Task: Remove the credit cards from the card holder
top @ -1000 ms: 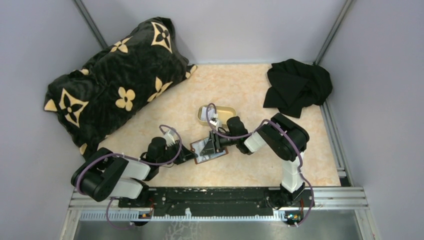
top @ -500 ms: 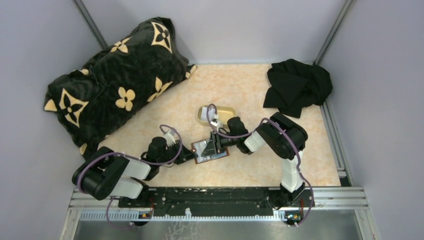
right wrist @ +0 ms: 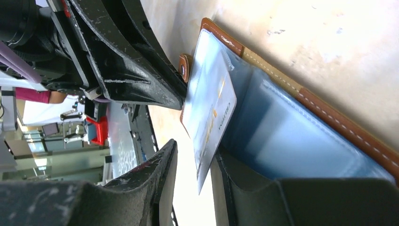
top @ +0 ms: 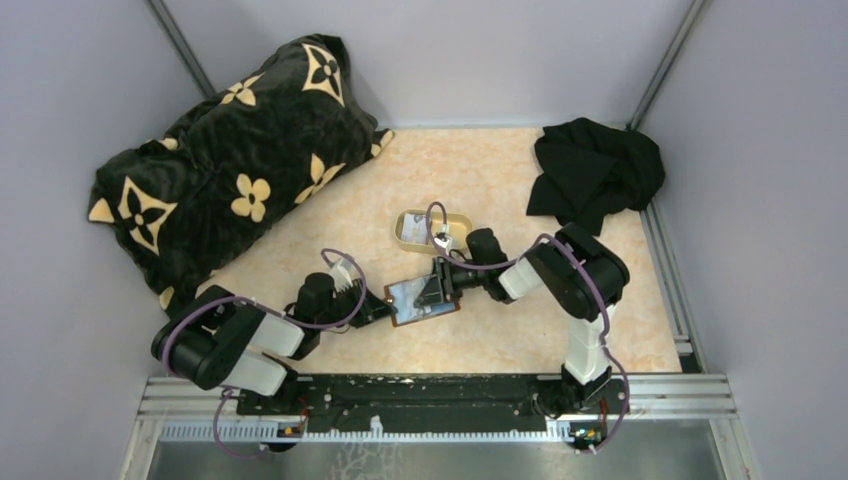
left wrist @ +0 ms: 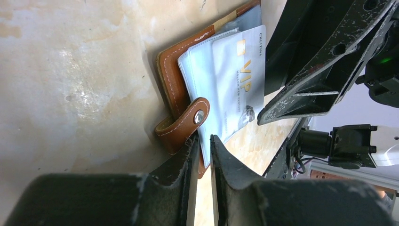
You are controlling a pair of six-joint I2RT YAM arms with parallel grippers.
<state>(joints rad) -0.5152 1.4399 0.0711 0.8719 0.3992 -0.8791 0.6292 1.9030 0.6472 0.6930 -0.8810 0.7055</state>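
The card holder (top: 420,299) lies open on the table between both grippers, brown outside, pale blue inside. My left gripper (top: 379,308) is shut on its near edge beside the snap strap (left wrist: 186,125), as the left wrist view (left wrist: 203,139) shows. A white card (left wrist: 242,80) with gold "VIP" lettering sticks partly out of a clear pocket. In the right wrist view the card (right wrist: 211,110) runs between the fingers of my right gripper (right wrist: 193,150). It rests against one finger, with a gap to the other. My right gripper (top: 437,286) sits over the holder's right half (right wrist: 301,136).
A tan oval tray (top: 404,229) stands just behind the right gripper. A black and gold pillow (top: 230,170) fills the back left. A black cloth (top: 595,175) lies at the back right. The metal rail (top: 430,390) runs along the near edge.
My right gripper and forearm have drawn back to the right. More of the holder's blue inside now shows. My left gripper stays on the holder's edge.
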